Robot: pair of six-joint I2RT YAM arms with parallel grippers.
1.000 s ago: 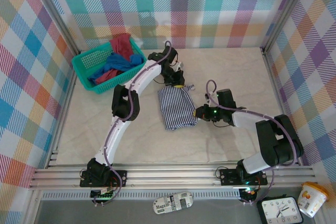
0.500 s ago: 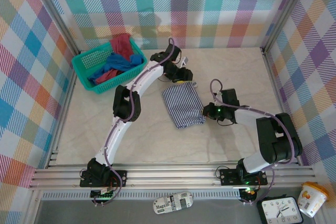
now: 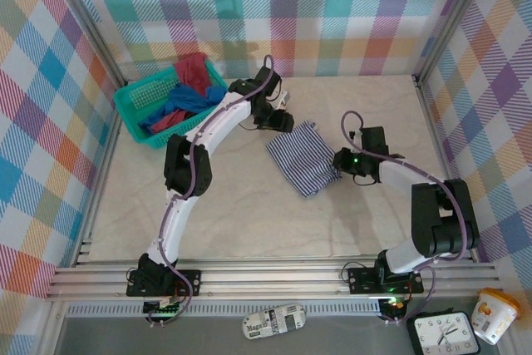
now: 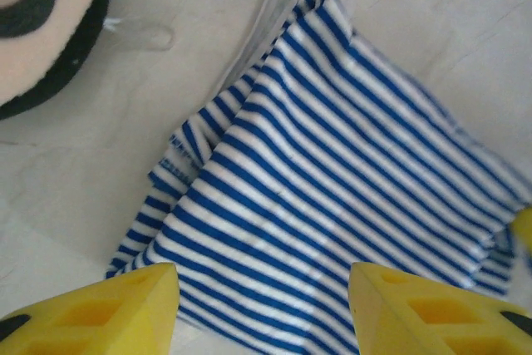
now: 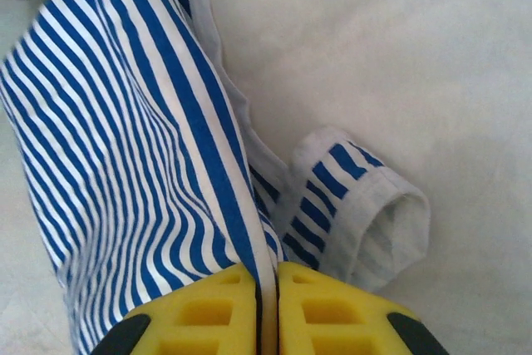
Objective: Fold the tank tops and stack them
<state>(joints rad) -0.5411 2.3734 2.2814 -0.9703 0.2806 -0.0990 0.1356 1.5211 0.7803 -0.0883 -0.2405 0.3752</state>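
The striped tank top (image 3: pixel 303 158) lies folded at the table's middle, skewed on a diagonal. Low over its far-left corner hovers my left gripper (image 3: pixel 283 120), open; its yellow fingers (image 4: pixel 100 313) straddle the stripes (image 4: pixel 332 172) without touching. My right gripper (image 3: pixel 339 164) is at the near-right corner, shut on a fold of the striped cloth (image 5: pixel 125 122), with a rolled strap (image 5: pixel 374 214) beside its fingertips. The blue tank top (image 3: pixel 187 106) and the dark red one (image 3: pixel 193 68) lie crumpled in the basket.
The teal mesh basket (image 3: pixel 137 93) stands at the back left by the wall. A round peach-and-black object (image 4: pixel 37 31) sits just beyond the striped top. Checked walls close three sides. A clock (image 3: pixel 445 334) and a cup (image 3: pixel 495 313) lie beyond the front rail.
The left gripper opened and let go of the striped top. The right gripper dragged the top rightward, turning it to a diagonal.
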